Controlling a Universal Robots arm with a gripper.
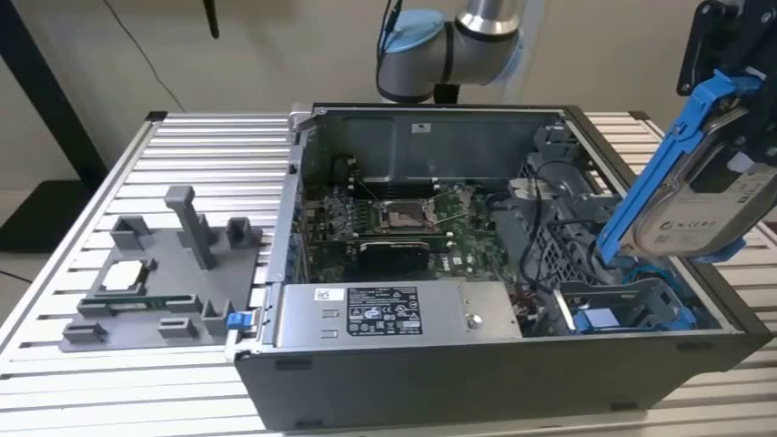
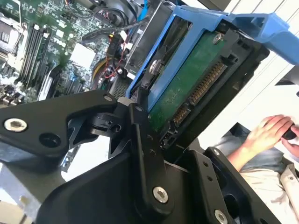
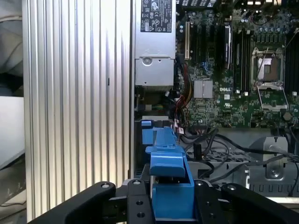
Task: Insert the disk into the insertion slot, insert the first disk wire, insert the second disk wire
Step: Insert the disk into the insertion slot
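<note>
disk [image 1: 694,196] clamped in gripper [image 3: 171,201], jaws closed on its blue carrier sides, held in air over pc case [image 1: 486,387] at exterior view's right. insertion slot [image 1: 621,305] just below disk's lower end (not yet entered, contact unclear). disk long axis steep, top leaning toward exterior view's right, lower end pointing down at slot.

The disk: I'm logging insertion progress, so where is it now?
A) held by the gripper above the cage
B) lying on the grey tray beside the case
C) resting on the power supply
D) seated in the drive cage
A: in the exterior view the disk hangs tilted above the insertion slot; the first wrist view shows the gripper clamping it.
</note>
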